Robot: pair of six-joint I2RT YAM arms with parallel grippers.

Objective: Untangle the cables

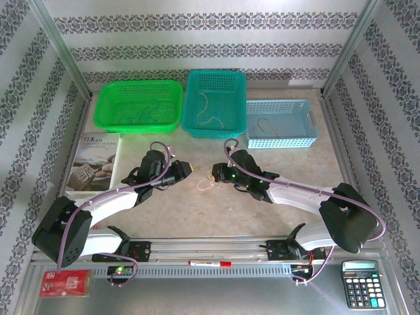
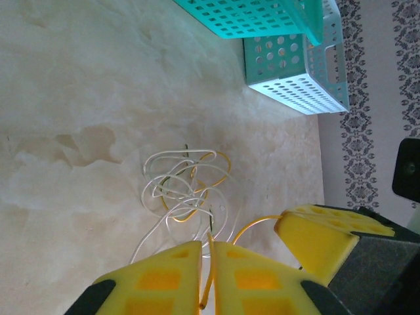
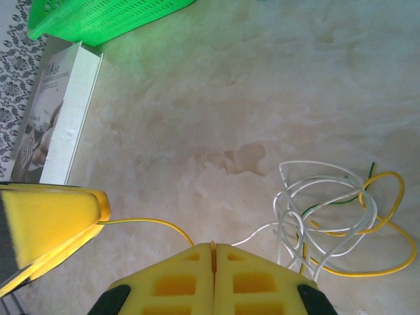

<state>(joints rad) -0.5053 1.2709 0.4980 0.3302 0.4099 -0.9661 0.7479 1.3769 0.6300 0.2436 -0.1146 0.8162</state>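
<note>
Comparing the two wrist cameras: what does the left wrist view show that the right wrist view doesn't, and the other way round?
Left wrist view, not the right: the teal basket and the pale blue basket beyond the tangle.
Right wrist view, not the left: the green basket and the white book near it.
Shared: the cable tangle lying on the tabletop, and both pincers. The left pincer and the right pincer are each shut on the yellow wire that runs between them.

The left gripper (image 2: 207, 244) pinches a yellow strand of the cables (image 2: 187, 187), whose white, yellow and green loops lie tangled on the table (image 2: 79, 79) just beyond. Another yellow strand arcs right to the right gripper (image 2: 315, 239). Far off sit a teal basket (image 2: 256, 16) and a pale blue basket (image 2: 295, 72).
</note>
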